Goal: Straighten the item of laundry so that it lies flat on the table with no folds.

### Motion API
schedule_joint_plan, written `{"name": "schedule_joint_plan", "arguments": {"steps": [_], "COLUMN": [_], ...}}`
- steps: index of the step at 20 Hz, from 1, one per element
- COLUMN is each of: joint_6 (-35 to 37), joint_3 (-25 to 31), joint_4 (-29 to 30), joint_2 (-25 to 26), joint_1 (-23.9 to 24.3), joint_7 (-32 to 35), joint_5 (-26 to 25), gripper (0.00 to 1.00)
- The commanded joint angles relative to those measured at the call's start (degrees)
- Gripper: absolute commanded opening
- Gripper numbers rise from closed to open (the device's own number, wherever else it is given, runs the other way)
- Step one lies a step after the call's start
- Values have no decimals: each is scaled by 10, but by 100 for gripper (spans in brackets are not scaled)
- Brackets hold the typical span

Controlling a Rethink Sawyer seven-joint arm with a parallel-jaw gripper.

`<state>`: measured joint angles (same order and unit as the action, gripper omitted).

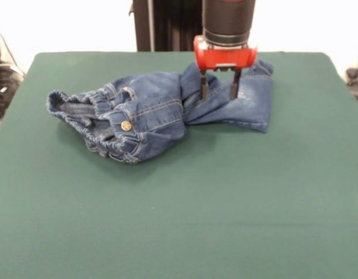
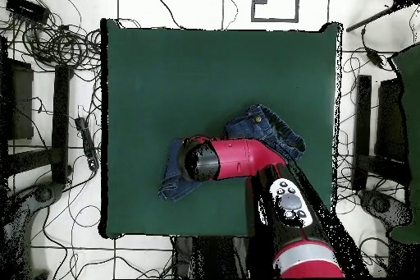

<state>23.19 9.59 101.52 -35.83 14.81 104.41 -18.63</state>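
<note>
Claw down over crumpled jeans on the green counter.

The small denim jeans (image 1: 150,113) lie bunched and folded on the far half of the counter (image 1: 179,221), elastic waistband and metal button (image 1: 126,125) toward the front view's left, legs doubled over to the right. The red-and-black arm's claw (image 1: 219,92) stands upright over the folded legs, its two dark fingers (image 1: 204,91) spread apart, tips at the denim; whether they touch it is unclear.
</note>
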Motion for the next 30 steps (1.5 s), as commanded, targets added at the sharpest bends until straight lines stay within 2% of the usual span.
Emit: {"name": "schedule_joint_plan", "arguments": {"steps": [1,6,12,20,26,30], "joint_6": [-35,-62,-107,-162,-176,-181], "joint_3": [11,3,-12,-46,-60,-65], "joint_4": [-7,-6,-13,-52,-50,-38], "joint_2": [21,37,81,155,169,153], "joint_1": [-28,-42,-60,-98,-99,-96], "joint_7": [75,90,102,116,103,99], "joint_5": [4,4,5,24,24,19], "gripper": [100,100,100,100,100,100]}}
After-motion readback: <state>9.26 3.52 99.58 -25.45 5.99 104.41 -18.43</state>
